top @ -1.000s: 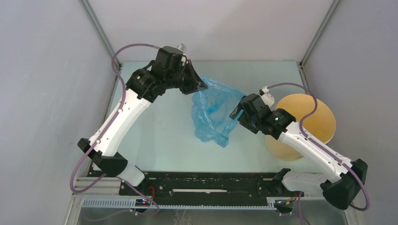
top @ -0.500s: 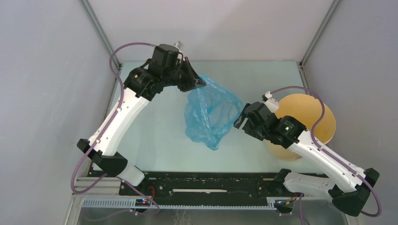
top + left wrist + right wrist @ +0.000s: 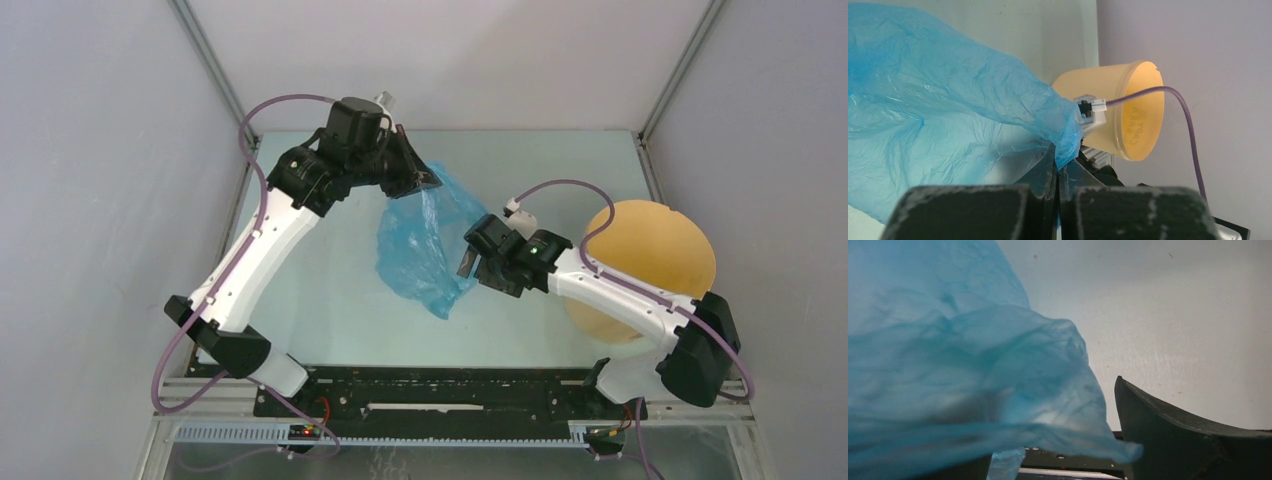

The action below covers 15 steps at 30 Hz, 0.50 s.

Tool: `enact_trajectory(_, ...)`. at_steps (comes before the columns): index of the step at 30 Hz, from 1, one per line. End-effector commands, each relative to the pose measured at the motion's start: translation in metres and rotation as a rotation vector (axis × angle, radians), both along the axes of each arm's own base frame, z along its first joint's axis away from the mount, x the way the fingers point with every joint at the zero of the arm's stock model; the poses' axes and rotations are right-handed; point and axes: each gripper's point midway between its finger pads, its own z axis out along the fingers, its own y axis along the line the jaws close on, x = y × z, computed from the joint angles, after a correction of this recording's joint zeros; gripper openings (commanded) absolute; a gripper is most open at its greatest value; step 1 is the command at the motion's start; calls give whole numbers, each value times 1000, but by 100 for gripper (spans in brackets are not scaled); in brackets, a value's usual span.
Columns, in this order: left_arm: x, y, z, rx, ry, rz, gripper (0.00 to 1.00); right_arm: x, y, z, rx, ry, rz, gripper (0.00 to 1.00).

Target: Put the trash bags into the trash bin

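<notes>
Much of the trash bin (image 3: 650, 250) is hidden. From above, the white link of the right arm (image 3: 615, 292) crosses its lower wall, and in the left wrist view the film covers its near side. It lies tipped near the right edge of the worktop (image 3: 330, 290), and its round face is the open mouth. The inside carries raised lettering too faint to read.

The trash bag (image 3: 415, 250) hangs over the middle of the worktop, towards the far edge. It is thin, translucent light-blue film, crinkled and glossy, gathered to a point at the top and drooping to a loose tail. The left gripper (image 3: 428, 184) is clenched on that top corner, its dark fingers pressed together with film between them.

The right gripper (image 3: 467, 265) sits at the bag's right flank with its fingers spread. Film billows across the gap and covers one finger almost wholly. A purple cable (image 3: 1188, 125) arcs past the bin, which has a smooth, tan, slightly tapered wall.
</notes>
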Motion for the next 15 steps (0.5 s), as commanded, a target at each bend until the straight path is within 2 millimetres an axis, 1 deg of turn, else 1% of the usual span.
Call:
enact_trajectory(1,1,16,16,-25,-55,40,0,-14,-4,21,56,-16,-13,85)
enact_trajectory(3,6,22,16,-25,-57,59,0,-22,-11,21,76,-17,-22,83)
enact_trajectory(4,7,24,17,-29,-59,65,0,-25,-16,16,67,-8,-31,82)
enact_trajectory(7,11,32,22,-44,-68,82,0,-34,-37,8,31,6,-70,81)
enact_trajectory(9,11,34,25,-53,-71,82,0,-37,-46,8,32,-4,-78,79)
enact_trajectory(13,9,34,24,-56,-66,72,0,-45,-53,10,42,-14,-60,78)
enact_trajectory(15,9,36,24,-56,-66,75,0,-47,-51,16,56,-35,-33,77)
